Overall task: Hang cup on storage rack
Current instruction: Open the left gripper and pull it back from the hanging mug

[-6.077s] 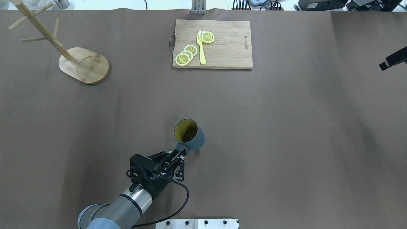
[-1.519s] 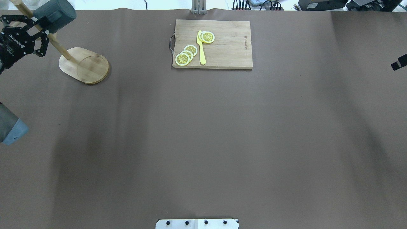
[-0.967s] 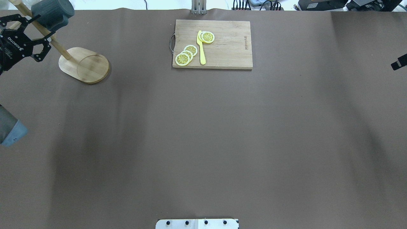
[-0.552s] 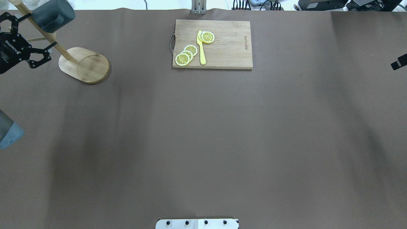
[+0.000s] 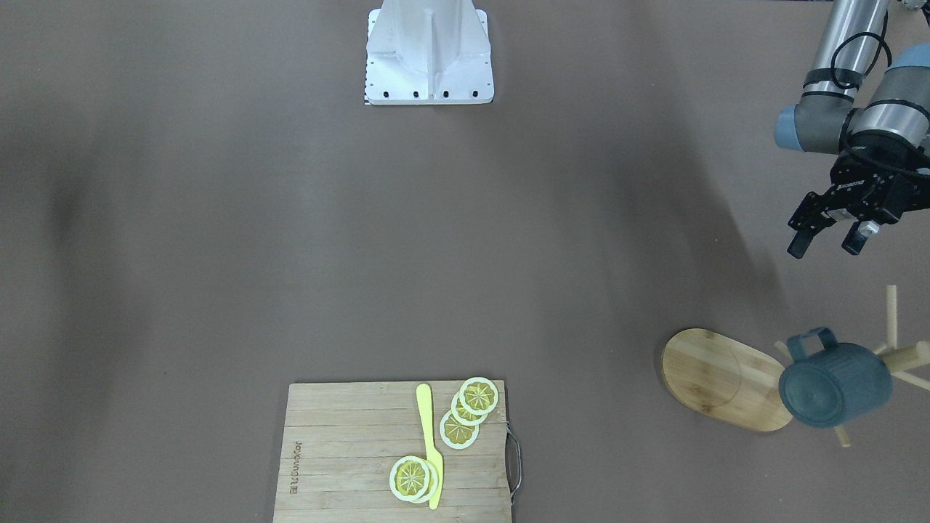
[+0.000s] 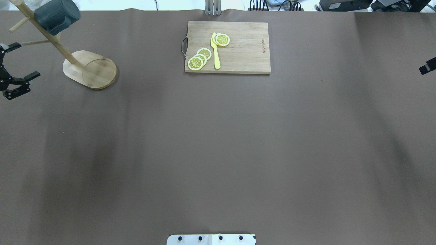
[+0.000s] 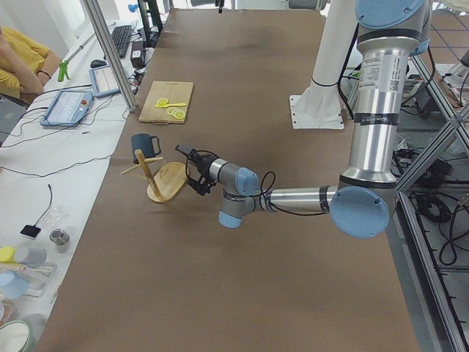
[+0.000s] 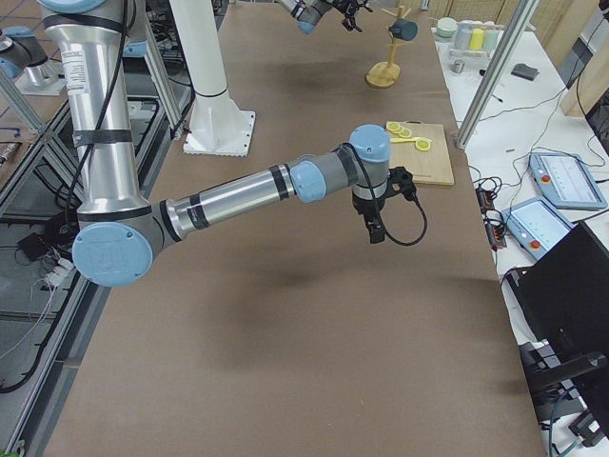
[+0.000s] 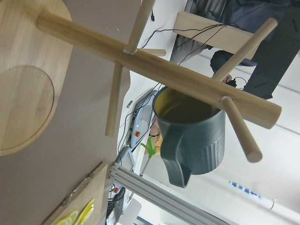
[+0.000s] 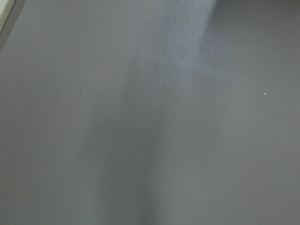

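Front-facing view says the job looks done: the cup [image 5: 835,396] hangs by its handle on a peg of the storage rack [image 5: 719,378], nothing holding it. My left claw [image 5: 823,248] is spread wide, empty, apart from the rack. Cup's long axis is tilted — yellow mouth toward the pole, base outward. Only backing away remains, I judge.

Left arm [image 7: 370,110]: silver tubes, blue-grey joint caps, printed label strip on the upright tube. Left gripper [image 5: 824,245]: black linkage, white lettering (too small to read). Right arm [image 8: 238,195]: same colours, black cable [image 8: 423,224] at wrist. White pedestal [image 5: 429,51], dark screws along its edge.
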### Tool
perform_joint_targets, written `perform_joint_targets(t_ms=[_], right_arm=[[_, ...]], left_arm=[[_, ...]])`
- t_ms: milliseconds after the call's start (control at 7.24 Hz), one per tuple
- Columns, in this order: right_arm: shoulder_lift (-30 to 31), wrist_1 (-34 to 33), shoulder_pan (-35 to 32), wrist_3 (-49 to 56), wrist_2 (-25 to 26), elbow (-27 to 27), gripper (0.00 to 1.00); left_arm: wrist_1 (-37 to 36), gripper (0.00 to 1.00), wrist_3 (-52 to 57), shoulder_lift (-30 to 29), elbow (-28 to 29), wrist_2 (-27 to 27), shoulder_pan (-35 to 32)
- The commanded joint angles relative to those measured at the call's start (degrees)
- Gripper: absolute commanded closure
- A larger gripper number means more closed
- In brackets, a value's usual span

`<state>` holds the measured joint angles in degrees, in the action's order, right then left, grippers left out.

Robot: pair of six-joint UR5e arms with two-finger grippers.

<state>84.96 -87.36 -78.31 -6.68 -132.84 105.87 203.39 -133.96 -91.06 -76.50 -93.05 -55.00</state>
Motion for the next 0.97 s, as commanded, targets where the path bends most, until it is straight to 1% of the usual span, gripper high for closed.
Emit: perform_joint_targets(t_ms=[0,138,276,414,691,829], right_arm=[[-0.1,0.0,0.0,0.0,2.2,-0.4,0.00],[-0.2,0.0,0.0,0.0,2.4,-0.4,0.00],[-0.2,0.0,0.0,0.0,2.8,-0.5,0.00],[-0.3,0.0,0.0,-0.1,4.7,-0.5,0.00],[-0.3,0.0,0.0,-0.1,7.3,-0.7,0.00],[-0.1,0.0,0.0,-0.1,8.4,-0.8,0.00]], left_arm=[[-0.3,0.02,21.0,4.6,-0.1,-2.0,0.0],[-1.0,0.02,30.5,5.7,0.3,-1.7,-0.2],[-3.1,0.02,40.9,7.3,0.9,-1.8,-1.8],[-8.0,0.02,49.8,7.6,1.0,-1.4,-4.3],[-17.3,0.02,71.3,8.8,1.0,-1.3,-8.3],[-21.7,0.02,79.3,9.1,1.3,-1.3,-9.6]])
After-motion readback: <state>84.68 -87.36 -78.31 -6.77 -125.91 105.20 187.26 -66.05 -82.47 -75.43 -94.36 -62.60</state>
